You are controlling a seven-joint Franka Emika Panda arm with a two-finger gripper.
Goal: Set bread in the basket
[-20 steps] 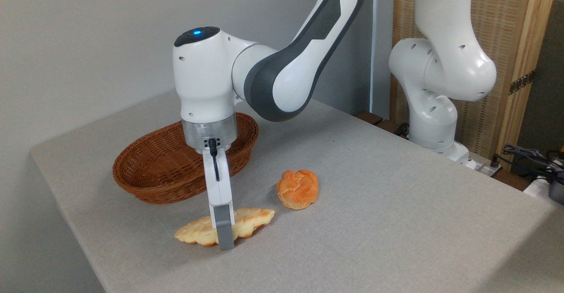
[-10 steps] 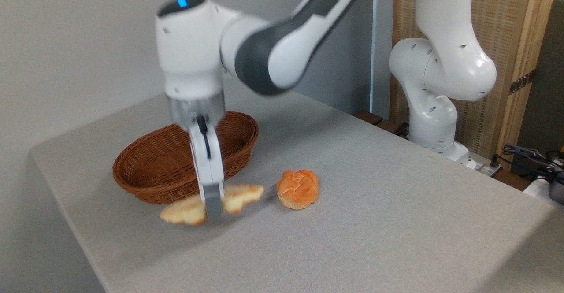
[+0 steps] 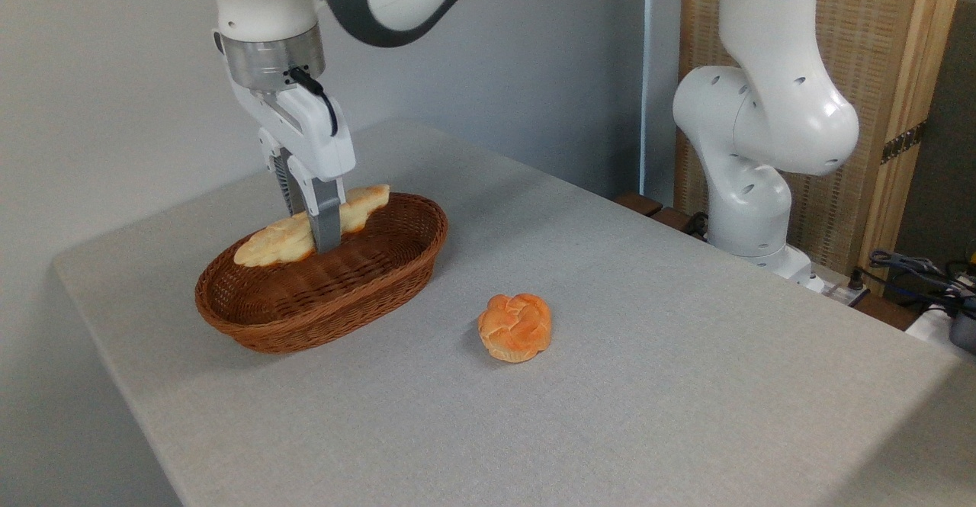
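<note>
Hovering over basket (image 3: 335,305), bread (image 3: 276,237) in grip.
Gripper (image 3: 314,236) is clamped across the loaf's middle, holding it above the wicker interior; round bun (image 3: 515,327) rests apart on table (image 3: 686,385).

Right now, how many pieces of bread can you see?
2. The long braided loaf is held in the gripper over the wicker basket. The small round knotted bun sits on the table to the basket's right. None looks hidden.
</note>
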